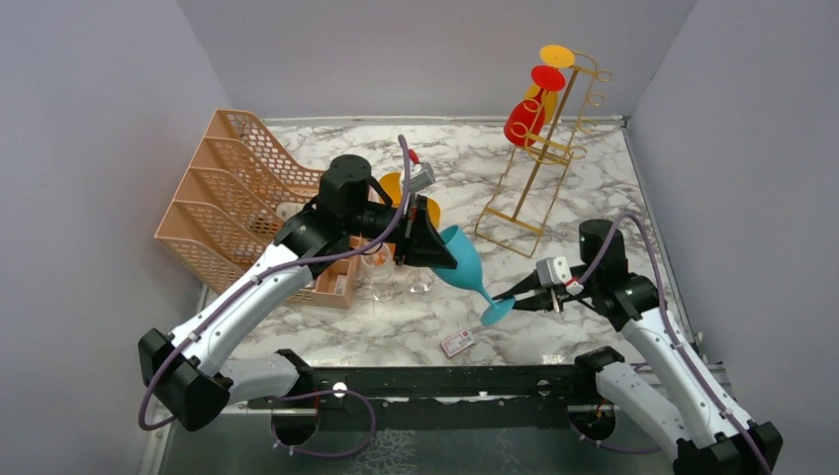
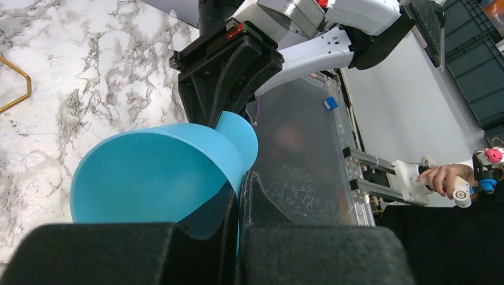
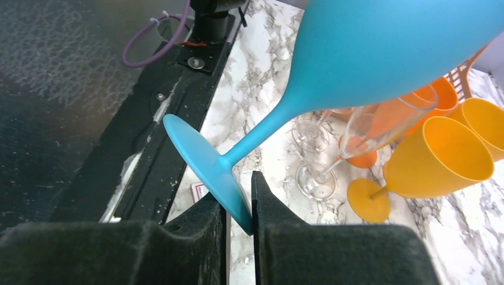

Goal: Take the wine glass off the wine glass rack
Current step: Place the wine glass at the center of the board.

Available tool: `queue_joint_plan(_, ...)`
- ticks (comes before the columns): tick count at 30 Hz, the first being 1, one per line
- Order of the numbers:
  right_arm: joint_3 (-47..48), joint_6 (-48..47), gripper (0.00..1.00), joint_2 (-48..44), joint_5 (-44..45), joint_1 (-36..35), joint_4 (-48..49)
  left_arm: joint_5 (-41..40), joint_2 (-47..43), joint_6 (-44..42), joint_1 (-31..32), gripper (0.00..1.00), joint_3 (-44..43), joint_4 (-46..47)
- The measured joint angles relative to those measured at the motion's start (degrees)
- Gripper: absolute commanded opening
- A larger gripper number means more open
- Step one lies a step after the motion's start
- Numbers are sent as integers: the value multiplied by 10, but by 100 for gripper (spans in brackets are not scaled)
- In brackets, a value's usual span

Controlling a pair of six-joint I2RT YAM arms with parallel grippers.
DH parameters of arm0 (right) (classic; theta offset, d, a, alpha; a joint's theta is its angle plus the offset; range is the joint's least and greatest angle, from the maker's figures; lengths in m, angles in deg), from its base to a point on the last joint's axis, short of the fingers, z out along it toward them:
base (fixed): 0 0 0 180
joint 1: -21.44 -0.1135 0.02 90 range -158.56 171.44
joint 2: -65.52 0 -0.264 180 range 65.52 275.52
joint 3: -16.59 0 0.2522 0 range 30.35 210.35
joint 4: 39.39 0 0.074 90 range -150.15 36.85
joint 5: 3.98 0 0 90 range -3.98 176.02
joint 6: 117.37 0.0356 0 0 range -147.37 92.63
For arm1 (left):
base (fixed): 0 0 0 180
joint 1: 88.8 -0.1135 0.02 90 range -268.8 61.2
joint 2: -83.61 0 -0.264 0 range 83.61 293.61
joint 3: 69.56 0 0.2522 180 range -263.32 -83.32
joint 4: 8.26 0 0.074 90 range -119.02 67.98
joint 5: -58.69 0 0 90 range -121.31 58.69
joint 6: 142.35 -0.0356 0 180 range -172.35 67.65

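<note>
My left gripper (image 2: 239,196) clamps the teal plastic wine glass (image 1: 460,262) at its rim; right gripper (image 3: 239,202) narrow round the foot, grip unclear; gold wire rack (image 1: 550,150) holds a red glass (image 1: 522,121).

One blue glass (image 1: 465,259), one red glass (image 1: 522,121), one gold rack (image 1: 546,150), one peach organizer (image 1: 230,188).

You had the wine glass (image 1: 465,263) in matte turquoise, bowl to foot. The wine glass rack (image 1: 542,150), toward the table's far right corner, showed thin gold wire, and it carried a red glass (image 1: 522,121) and a yellow glass (image 1: 555,56). The table (image 1: 594,198) itself was white marble veined in grey. By the left edge your file organizer (image 1: 233,188) was peach mesh. The goblets (image 3: 440,157) glowed orange-yellow, and the card (image 1: 457,342) near the front edge was red and white.
</note>
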Motion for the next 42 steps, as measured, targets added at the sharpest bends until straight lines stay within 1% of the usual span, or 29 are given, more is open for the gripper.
queue_joint_plan(2, 0, 0, 20, 0, 7, 0, 8, 2, -4, 0, 3, 0, 0, -2)
queue_joint_plan(10, -6, 19, 31, -6, 53, 3, 26, 2, -4, 0, 4, 0, 0, -10)
queue_joint_plan(16, -7, 45, 47, -7, 82, 4, 32, -2, -4, -6, 5, 0, 0, -20)
queue_joint_plan(18, -7, 48, 51, -9, 85, 4, 35, -5, -4, -9, 6, 0, 0, -27)
queue_joint_plan(24, -7, 50, 54, -12, 88, 4, 38, -18, -22, -16, 9, 0, 1, -51)
queue_joint_plan(31, -7, 51, 55, -12, 88, 4, 41, -35, -49, -26, 9, 0, 9, -78)
queue_joint_plan(36, -7, 59, 57, -20, 91, 4, 46, -43, -89, -29, 9, 0, 61, -100)
queue_joint_plan(40, -26, 105, 59, -41, 103, 4, 101, -60, -133, -31, 9, 0, 98, -135)
queue_joint_plan(42, -43, 138, 60, -53, 114, 4, 139, -84, -163, -36, 9, 0, 109, -156)
